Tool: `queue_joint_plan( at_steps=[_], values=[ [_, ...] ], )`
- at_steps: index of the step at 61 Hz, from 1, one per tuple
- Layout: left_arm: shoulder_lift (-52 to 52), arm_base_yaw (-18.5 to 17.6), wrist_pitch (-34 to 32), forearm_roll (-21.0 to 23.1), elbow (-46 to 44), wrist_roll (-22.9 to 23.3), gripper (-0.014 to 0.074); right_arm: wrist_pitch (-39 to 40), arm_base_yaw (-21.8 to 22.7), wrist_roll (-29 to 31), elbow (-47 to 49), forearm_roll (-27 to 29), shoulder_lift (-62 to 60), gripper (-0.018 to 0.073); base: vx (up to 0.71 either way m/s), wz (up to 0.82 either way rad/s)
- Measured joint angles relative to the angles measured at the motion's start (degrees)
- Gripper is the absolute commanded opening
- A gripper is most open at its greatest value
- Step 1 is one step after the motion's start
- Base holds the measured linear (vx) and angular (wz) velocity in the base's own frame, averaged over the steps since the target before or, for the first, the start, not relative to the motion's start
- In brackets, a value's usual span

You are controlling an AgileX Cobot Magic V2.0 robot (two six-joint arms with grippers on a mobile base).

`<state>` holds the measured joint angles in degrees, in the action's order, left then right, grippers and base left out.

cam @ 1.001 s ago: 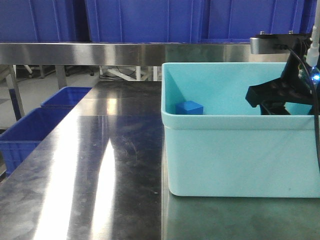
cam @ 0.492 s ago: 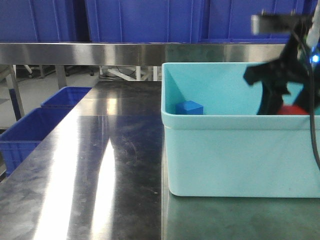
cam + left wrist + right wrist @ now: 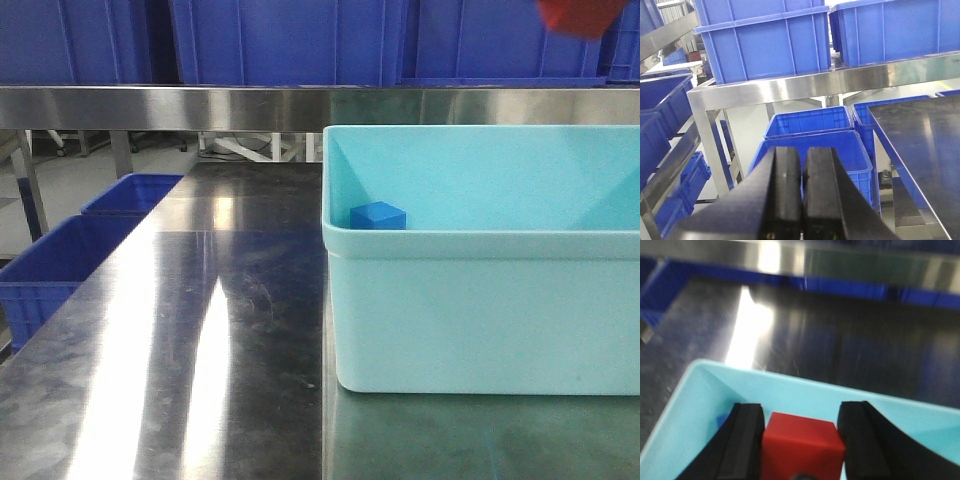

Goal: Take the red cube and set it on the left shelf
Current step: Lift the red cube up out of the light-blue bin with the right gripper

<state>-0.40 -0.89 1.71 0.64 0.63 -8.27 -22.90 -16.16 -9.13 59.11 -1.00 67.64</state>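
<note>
Currently clamped between the right gripper's (image 3: 801, 415) black pads (image 3: 747, 440): small solid red cube (image 3: 802, 445), plain matte faces, crisp edges. Left gripper (image 3: 803, 156): black fingers (image 3: 787, 190) pressed together, empty.

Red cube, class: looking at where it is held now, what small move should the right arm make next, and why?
Probably carry the red cube leftward toward the steel rack, staying high. The right gripper clamps it, and in the front view it shows at the top edge, well above the rim of the cyan tub, so no more lift seems needed.
</note>
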Motion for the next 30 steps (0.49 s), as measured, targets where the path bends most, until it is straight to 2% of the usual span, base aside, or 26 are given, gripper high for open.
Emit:
queue_joint_plan(
  at_steps=[14, 30],
  values=[
    [0.0, 0.0, 0.0, 0.0, 0.0, 0.0, 0.0106, 7.03, 0.0, 0.0, -8.78, 0.0, -11.19, 0.005, 0.0, 0.0],
    [0.0, 0.0, 0.0, 0.0, 0.0, 0.0, 0.0106, 11.51, 0.0, -0.11, -20.89, 0.0, -21.51, 0.0049, 0.0, 0.0]
  ],
)
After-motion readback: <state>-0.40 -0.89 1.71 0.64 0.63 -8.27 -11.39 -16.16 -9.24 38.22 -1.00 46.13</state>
